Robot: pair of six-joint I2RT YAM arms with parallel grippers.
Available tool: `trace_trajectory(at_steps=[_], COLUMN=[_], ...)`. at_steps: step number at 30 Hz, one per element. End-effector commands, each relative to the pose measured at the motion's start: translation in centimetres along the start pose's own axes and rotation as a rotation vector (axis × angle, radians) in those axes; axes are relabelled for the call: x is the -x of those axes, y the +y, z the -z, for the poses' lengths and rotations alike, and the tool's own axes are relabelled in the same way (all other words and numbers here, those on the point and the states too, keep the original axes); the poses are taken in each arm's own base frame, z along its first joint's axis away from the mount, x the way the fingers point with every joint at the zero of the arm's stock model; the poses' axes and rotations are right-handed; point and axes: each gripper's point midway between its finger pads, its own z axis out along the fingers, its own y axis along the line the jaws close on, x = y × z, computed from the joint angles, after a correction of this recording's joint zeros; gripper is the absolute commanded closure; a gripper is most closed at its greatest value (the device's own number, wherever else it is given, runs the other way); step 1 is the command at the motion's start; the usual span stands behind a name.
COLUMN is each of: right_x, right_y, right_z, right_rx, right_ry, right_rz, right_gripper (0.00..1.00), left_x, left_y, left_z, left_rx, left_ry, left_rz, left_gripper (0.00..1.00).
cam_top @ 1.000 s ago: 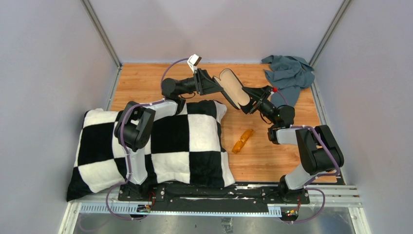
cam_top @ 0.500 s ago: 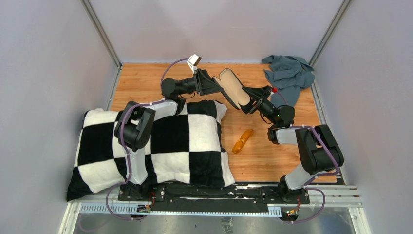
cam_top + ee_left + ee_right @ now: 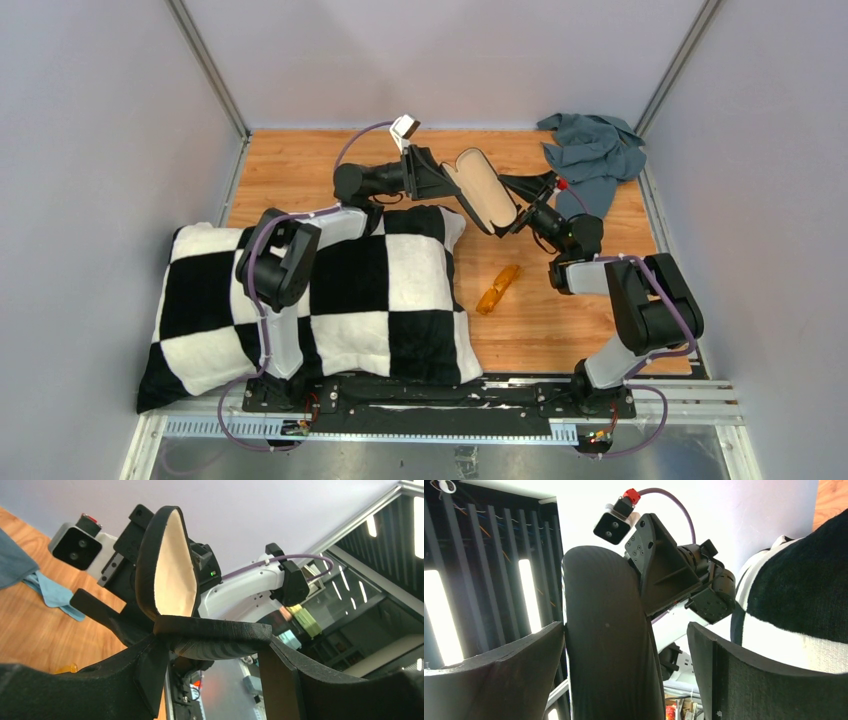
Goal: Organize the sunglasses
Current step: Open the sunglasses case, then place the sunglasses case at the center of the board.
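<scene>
The amber sunglasses (image 3: pixel 498 288) lie folded on the wooden table, right of the pillow, with nothing touching them; a sliver of them (image 3: pixel 67 668) shows in the left wrist view. The black case (image 3: pixel 482 190) is held open in the air at the back, its beige lining (image 3: pixel 172 565) showing. My left gripper (image 3: pixel 443 180) is shut on one half of the case (image 3: pixel 215 635). My right gripper (image 3: pixel 520 207) is open around the other half (image 3: pixel 606 645): one finger rests against it, and the other finger (image 3: pixel 724 670) stands clear with a gap.
A black-and-white checkered pillow (image 3: pixel 310 290) covers the left front of the table, under the left arm. A blue-grey cloth (image 3: pixel 592 150) is bunched in the back right corner. Grey walls enclose the table on three sides.
My right gripper's jaws have spread wide and let go of the case. The case and my left gripper have shifted slightly. The sunglasses have not moved.
</scene>
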Motion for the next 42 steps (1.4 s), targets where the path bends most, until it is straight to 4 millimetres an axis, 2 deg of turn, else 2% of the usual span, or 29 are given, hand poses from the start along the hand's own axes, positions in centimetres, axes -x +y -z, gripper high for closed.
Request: trace_trajectory(at_steps=[1, 7, 12, 17, 19, 21, 23, 24, 26, 29, 33, 37, 42], right_x=[-0.8, -0.5, 0.6, 2.5, 2.6, 2.4, 1.8, 1.4, 0.2, -1.6, -2.5, -3.3, -5.1], right_y=[0.6, 1.3, 1.8, 1.3, 0.8, 0.8, 2.2, 3.0, 4.2, 4.7, 4.0, 3.3, 1.6], right_z=[-0.2, 0.5, 2.4, 4.8, 5.5, 6.4, 7.3, 7.3, 7.0, 6.5, 6.1, 5.3, 3.8], right_rx=[0.007, 0.018, -0.026, -0.195, -0.314, -0.468, -0.576, -0.576, -0.522, -0.450, -0.471, -0.429, -0.408], right_ry=[0.044, 0.036, -0.012, -0.077, -0.056, -0.016, 0.009, 0.026, 0.074, 0.164, 0.210, 0.292, 0.407], right_rz=[-0.011, 0.074, 0.202, 0.382, 0.475, 0.642, 0.826, 0.889, 0.978, 1.046, 1.114, 1.102, 1.105], right_gripper=[0.01, 0.00, 0.00, 0.00, 0.00, 0.00, 0.00, 0.00, 0.00, 0.01, 0.01, 0.01, 0.08], left_x=[-0.6, -0.4, -0.7, -1.1, -1.4, -1.7, -1.9, -1.9, -1.8, -1.8, -2.0, -2.0, -2.1], left_y=[-1.7, -1.1, -0.4, 0.0, 0.3, 0.2, 0.2, 0.2, 0.2, 0.2, 0.2, 0.0, -0.1], left_z=[-0.6, -0.3, 0.1, 0.3, 0.4, 0.5, 0.6, 0.6, 0.5, 0.5, 0.6, 0.5, 0.4], left_rx=[-0.064, -0.052, -0.038, -0.028, -0.024, -0.023, -0.022, -0.022, -0.024, -0.024, -0.021, -0.024, -0.026], left_ry=[0.034, 0.020, 0.038, 0.038, 0.053, 0.068, 0.078, 0.079, 0.080, 0.082, 0.083, 0.086, 0.085], left_rz=[-0.067, -0.047, -0.014, 0.019, 0.035, 0.042, 0.051, 0.054, 0.058, 0.064, 0.071, 0.073, 0.078], left_gripper=[1.00, 1.00, 1.00, 1.00, 1.00, 1.00, 1.00, 1.00, 1.00, 1.00, 1.00, 1.00, 1.00])
